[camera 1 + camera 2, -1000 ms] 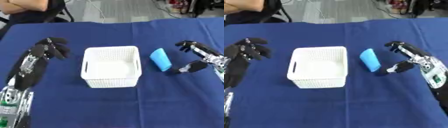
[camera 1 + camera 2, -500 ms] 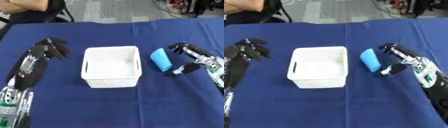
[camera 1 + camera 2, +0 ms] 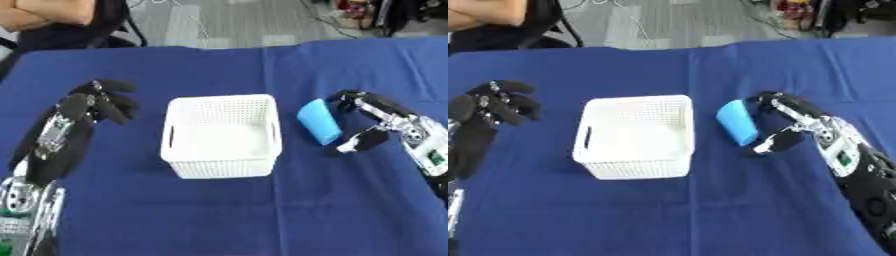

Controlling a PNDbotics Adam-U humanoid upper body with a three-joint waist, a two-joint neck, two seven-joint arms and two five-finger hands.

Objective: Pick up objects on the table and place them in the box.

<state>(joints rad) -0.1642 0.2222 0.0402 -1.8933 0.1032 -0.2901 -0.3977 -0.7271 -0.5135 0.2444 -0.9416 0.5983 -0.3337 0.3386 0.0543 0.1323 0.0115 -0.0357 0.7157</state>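
Blue tablecloth (image 3: pixel 219 210), white basket (image 3: pixel 222 135) centred, 1 light-blue cup (image 3: pixel 318 121) just right of it. Right hand (image 3: pixel 378 125) spread wide around the cup. It looks light, stiff; best taken across its sides.

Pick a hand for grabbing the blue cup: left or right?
Right. The right hand is open right beside the blue cup, fingers and thumb flanking it. The left hand sits left of the white basket.

No text, label, brand or number can be read anywhere in the two views. The white box (image 3: pixel 222 135), the blue object (image 3: pixel 318 121) beside the right hand (image 3: pixel 385 121) and the tabletop (image 3: pixel 262 210) carry no readable marks.
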